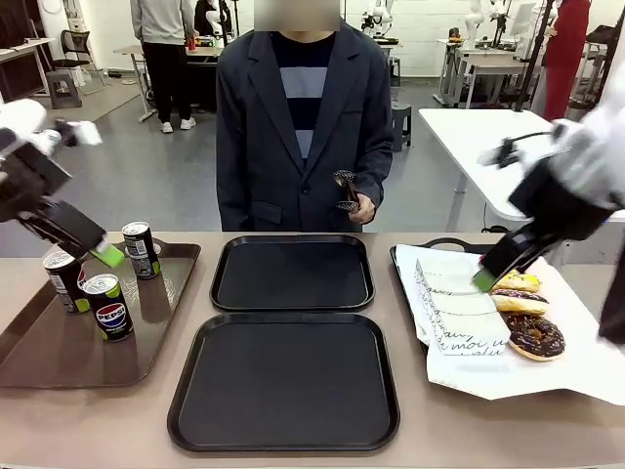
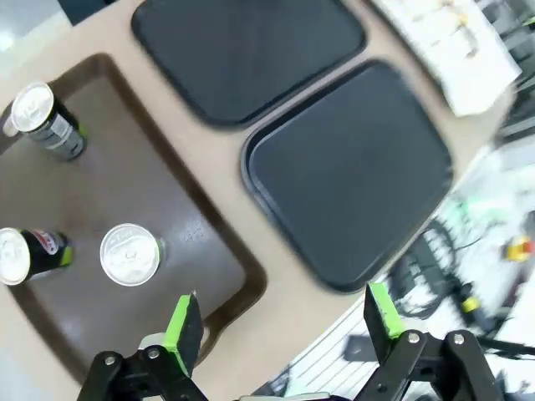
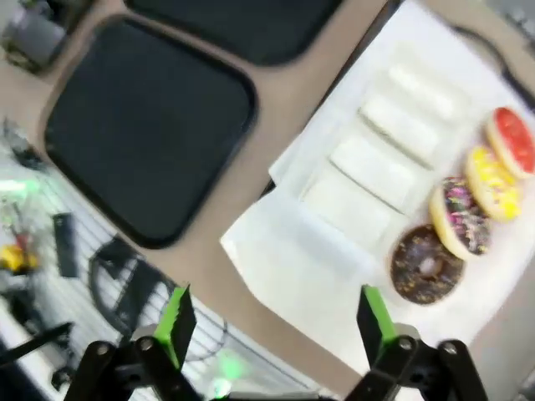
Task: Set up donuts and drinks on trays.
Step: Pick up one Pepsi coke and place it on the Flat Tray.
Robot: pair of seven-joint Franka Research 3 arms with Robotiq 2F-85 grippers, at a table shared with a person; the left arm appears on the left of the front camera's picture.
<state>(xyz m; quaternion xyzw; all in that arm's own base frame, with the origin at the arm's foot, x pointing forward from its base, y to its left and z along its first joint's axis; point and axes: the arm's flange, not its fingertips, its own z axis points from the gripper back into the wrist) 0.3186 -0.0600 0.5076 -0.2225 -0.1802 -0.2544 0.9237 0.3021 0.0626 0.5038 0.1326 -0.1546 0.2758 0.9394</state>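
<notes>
Three slim black Pepsi cans (image 1: 109, 308), silver-topped with a green band at the base, stand upright on the brown tray (image 1: 29, 362) at the left of the worktop (image 1: 98, 430). The left fingers (image 2: 182, 327) hang above them, spread wide, gripping nothing. Two black square trays (image 1: 283, 381) with raised rims lie in the middle, one behind the other. On white paper (image 1: 586, 376) at the right, ring donuts (image 1: 534, 335) lie in a row: chocolate, sprinkled, yellow and red-glazed. They sit beside flat white boxes (image 1: 459, 313) with black script. The right fingers (image 3: 175, 324) hover over them, spread and empty.
</notes>
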